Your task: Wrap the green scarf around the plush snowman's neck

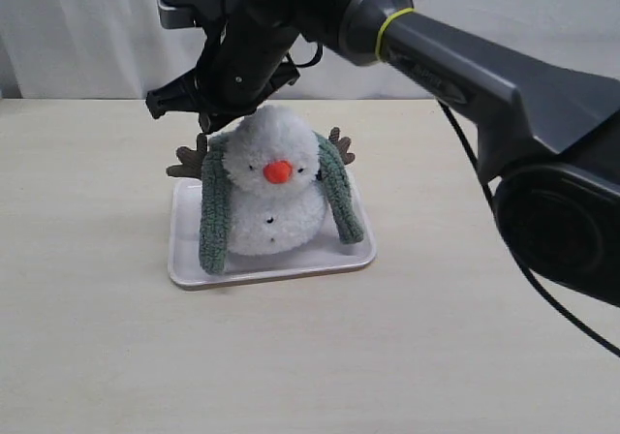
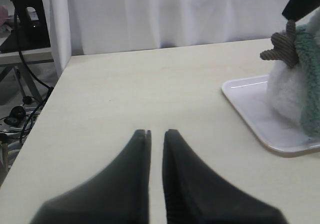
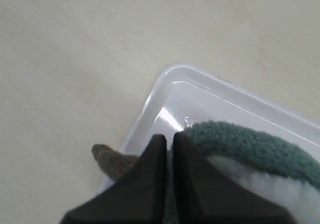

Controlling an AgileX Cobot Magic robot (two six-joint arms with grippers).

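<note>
The plush snowman (image 1: 274, 223) sits upright on a white tray (image 1: 291, 265), orange nose facing me. The green scarf (image 1: 214, 216) lies over the back of its neck, and both ends hang down the front, one on each side of the body. My right gripper (image 1: 215, 117) reaches across to just behind the head's left side. In the right wrist view it (image 3: 170, 136) is shut, with scarf fabric (image 3: 250, 145) below the empty jaws beside a brown stick arm (image 3: 107, 160). My left gripper (image 2: 156, 132) hovers well above bare table left of the tray, shut on nothing.
The tray's rim (image 2: 260, 120) lies to the right of my left gripper. The snowman's stick arm (image 2: 282, 46) and a scarf strand (image 2: 310, 74) show there too. A white curtain hangs behind the table. The table's left edge, with cables beyond it, is close.
</note>
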